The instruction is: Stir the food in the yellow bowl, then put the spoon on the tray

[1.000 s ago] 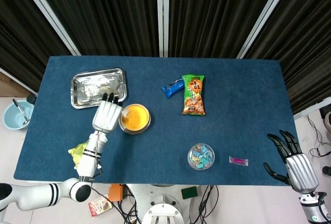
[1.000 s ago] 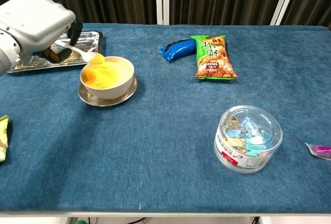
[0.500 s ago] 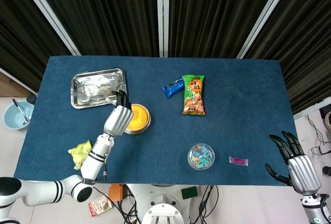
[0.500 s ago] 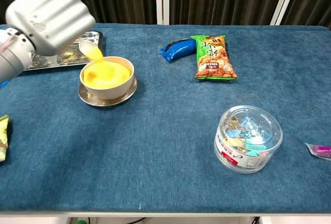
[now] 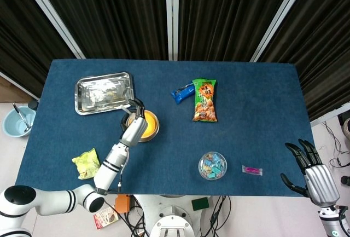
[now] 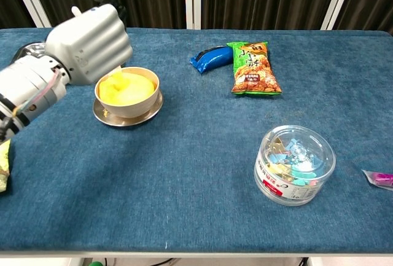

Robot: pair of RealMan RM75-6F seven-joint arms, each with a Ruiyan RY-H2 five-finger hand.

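The yellow bowl (image 5: 149, 126) of yellow food sits on a metal saucer (image 6: 127, 117) at the table's left, just right of the steel tray (image 5: 104, 92). My left hand (image 5: 135, 128) hangs over the bowl's left half with its fingers curled in. In the chest view this left hand (image 6: 91, 43) covers the bowl's (image 6: 128, 89) far-left rim. The spoon that it still holds is partly hidden behind the hand in both views. My right hand (image 5: 314, 174) is past the table's front right corner, fingers spread, holding nothing.
A green snack bag (image 5: 204, 100) and a blue packet (image 5: 182, 92) lie at the middle back. A clear tub of small items (image 5: 212, 166) and a pink wrapper (image 5: 252, 169) sit front right. A yellow-green crumpled wrapper (image 5: 86, 163) lies front left.
My left hand has swung right from the tray side to above the bowl. The spoon with food, seen at the bowl's rim earlier, is now partly covered. The right hand has barely moved.
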